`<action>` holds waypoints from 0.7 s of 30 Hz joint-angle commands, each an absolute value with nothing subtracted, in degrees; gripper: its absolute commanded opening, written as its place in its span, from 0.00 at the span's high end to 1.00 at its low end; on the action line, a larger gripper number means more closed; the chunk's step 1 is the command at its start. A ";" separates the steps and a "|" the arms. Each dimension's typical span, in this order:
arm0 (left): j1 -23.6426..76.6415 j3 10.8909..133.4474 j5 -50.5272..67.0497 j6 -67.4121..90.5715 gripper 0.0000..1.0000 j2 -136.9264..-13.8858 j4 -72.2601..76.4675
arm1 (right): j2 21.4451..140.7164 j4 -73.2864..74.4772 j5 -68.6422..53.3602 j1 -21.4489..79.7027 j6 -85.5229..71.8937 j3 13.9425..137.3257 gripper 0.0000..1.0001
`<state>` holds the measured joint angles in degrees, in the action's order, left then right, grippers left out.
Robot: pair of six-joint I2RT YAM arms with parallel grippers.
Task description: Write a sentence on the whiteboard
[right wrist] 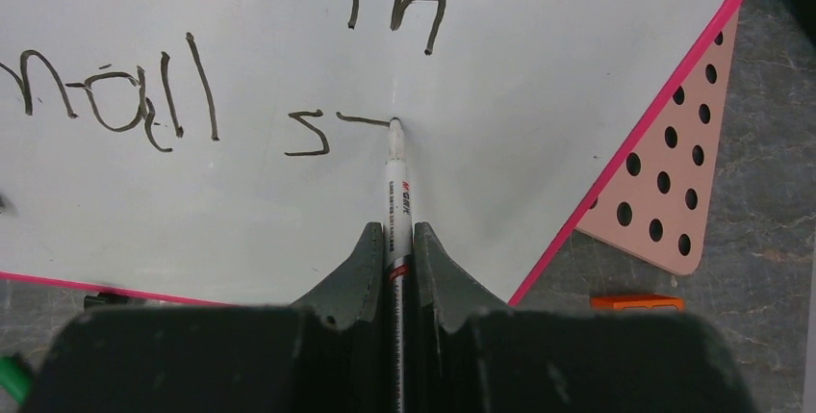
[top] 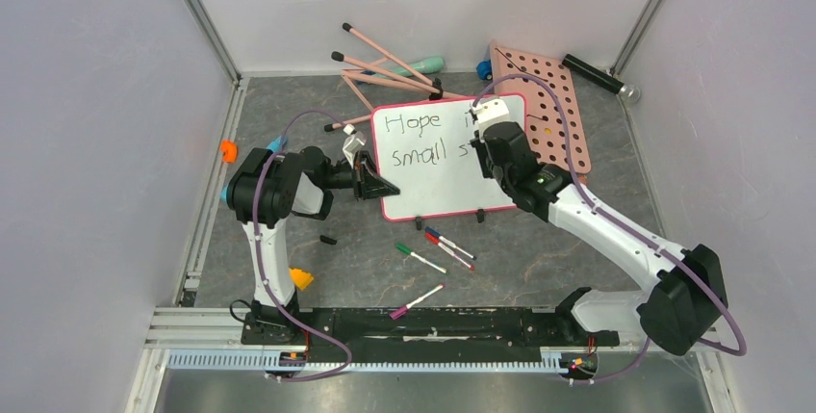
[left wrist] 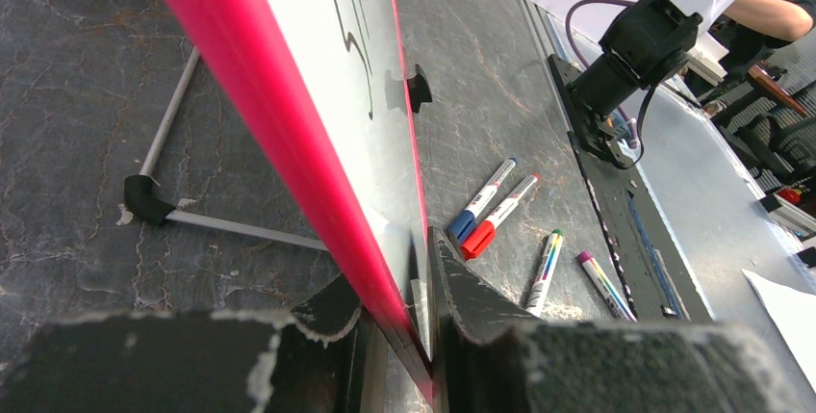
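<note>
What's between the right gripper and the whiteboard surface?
A white marker: clamped in the right gripper, its tip touching the whiteboard. Clear in the right wrist view.

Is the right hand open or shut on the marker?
Shut: the right hand squeezes the marker from both sides, with no gap.

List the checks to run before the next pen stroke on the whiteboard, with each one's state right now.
1. Left gripper clamped on the whiteboard rim: ok.
2. Right gripper shut on the marker, held straight: ok.
3. Marker tip touching the board, at a stroke's end: ok.
4. Bare white surface right of the tip for more letters: ok.
5. The sentence finished: not ok; the second line stops at "small s" plus one stroke.
6. Loose markers lying clear of the board: ok.
</note>
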<state>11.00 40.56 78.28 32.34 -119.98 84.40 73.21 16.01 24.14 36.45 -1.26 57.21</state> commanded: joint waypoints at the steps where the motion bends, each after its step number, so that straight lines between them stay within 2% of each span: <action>1: 11.60 40.86 81.52 27.16 0.84 -120.72 89.21 | 70.81 14.64 23.07 36.03 -0.56 60.82 1.00; 21: 11.60 40.88 81.51 27.19 0.84 -120.73 89.21 | 75.04 13.75 22.23 35.95 -0.53 61.64 1.00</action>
<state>11.03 40.56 78.30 32.34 -119.98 84.44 75.50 15.53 22.50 36.14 -1.19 61.28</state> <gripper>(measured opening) 0.240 0.113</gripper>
